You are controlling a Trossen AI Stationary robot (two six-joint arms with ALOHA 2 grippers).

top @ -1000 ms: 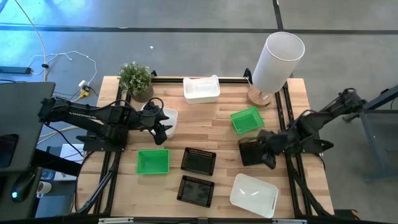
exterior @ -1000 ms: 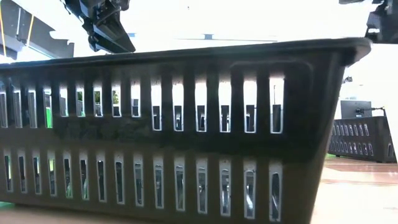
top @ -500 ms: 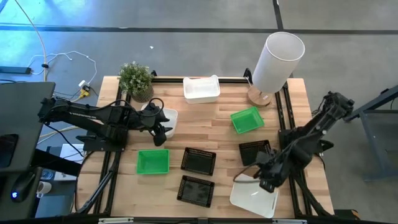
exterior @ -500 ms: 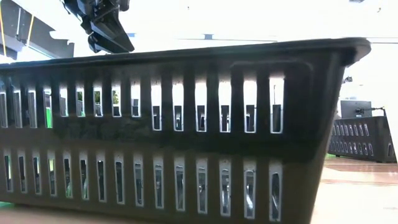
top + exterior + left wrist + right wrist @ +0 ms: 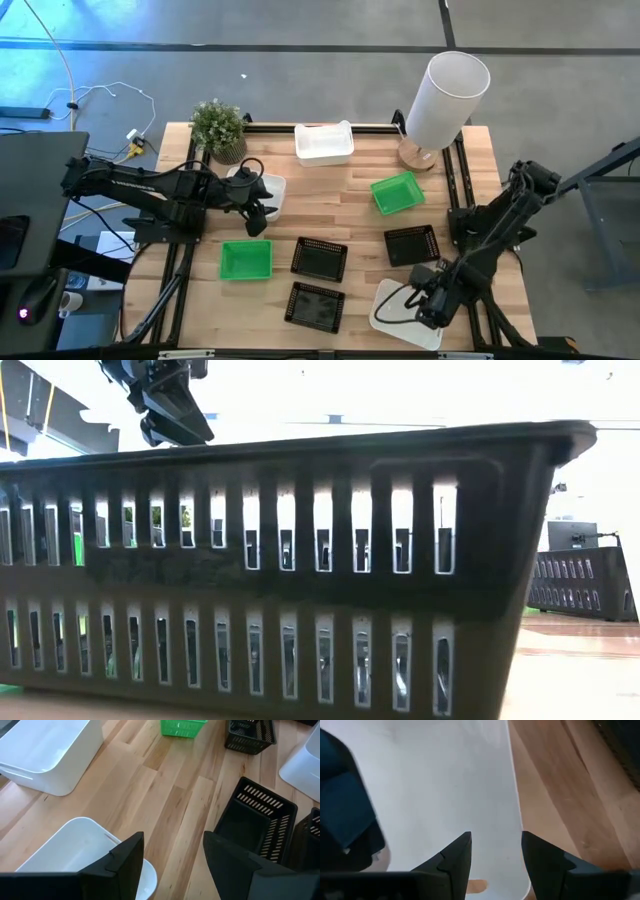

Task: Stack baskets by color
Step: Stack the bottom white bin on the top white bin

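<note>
- The right gripper (image 5: pixel 425 300) hung low over the glossy white plastic basket (image 5: pixel 392 318) at the table's front right corner, its two dark fingers (image 5: pixel 452 857) spread apart on either side of that basket's rim and gripping nothing.
- The left gripper (image 5: pixel 262 208) hovered at the table's left edge over a second white basket (image 5: pixel 65 850), fingers parted, nothing between them.
- A third white basket (image 5: pixel 324 143) sat at the back edge of the light wooden table (image 5: pixel 350 200).
- One bright green basket (image 5: pixel 246 259) lay front left, another green basket (image 5: pixel 396 192) right of centre near the tall white cylinder (image 5: pixel 446 97).
- Three black slotted baskets sat apart from each other: one black basket (image 5: pixel 320 258) at the middle, a second black basket (image 5: pixel 314 304) in front of it, a third black basket (image 5: pixel 412 244) to the right.
- No basket was stacked on another.
- A small potted plant (image 5: pixel 219 127) stood at the back left corner.
</note>
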